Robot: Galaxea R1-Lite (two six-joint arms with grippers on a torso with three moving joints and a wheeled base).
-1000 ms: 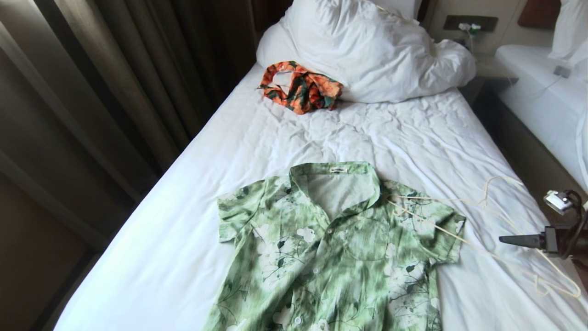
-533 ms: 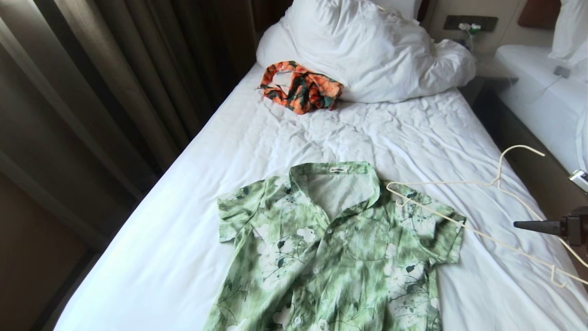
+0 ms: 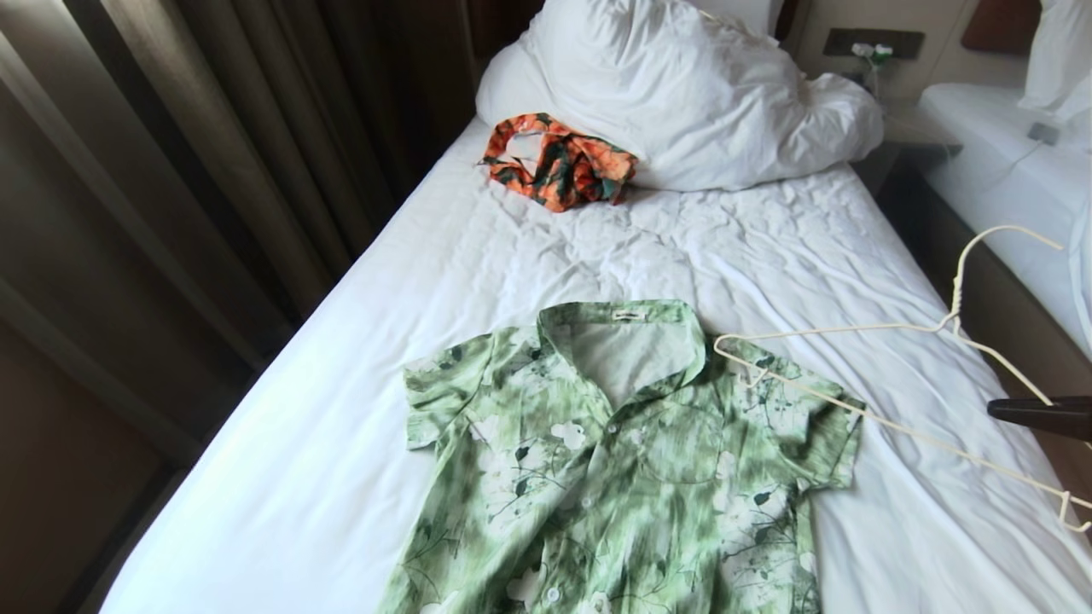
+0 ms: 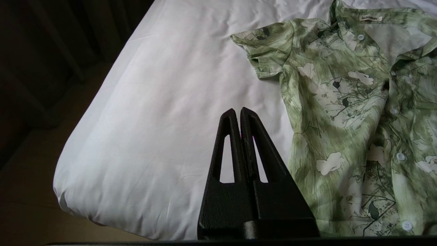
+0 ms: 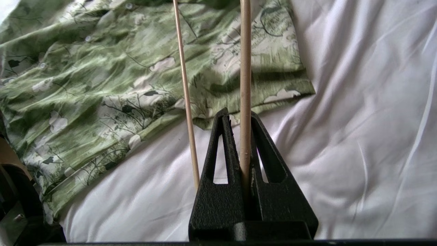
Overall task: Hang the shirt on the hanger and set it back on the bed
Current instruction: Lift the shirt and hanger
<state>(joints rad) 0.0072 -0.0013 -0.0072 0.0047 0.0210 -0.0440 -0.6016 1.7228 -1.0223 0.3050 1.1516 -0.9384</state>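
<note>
Two garments lie on the bed: the green flowered shirt spread flat and face up at about six o'clock, collar open toward the pillow, and a crumpled orange and dark green garment up at twelve o'clock, tucked against the bunched white duvet.

From where I stand, the right gripper reaches in from three o'clock, only its dark tip showing at the edge in the head view. Its fingers are clamped on one wire of the cream hanger; the wrist view shows that wire pinched between them, with a second wire running free just beside it. The hanger is raised and tilted, its hook up toward two o'clock, while its far corner sits over the shirt's shoulder next to the collar.

The left gripper is idle over the bare sheet at about seven o'clock of the shirt, near its sleeve, fingers pressed together and holding nothing.

A second white bed stands across the aisle at two o'clock.
</note>
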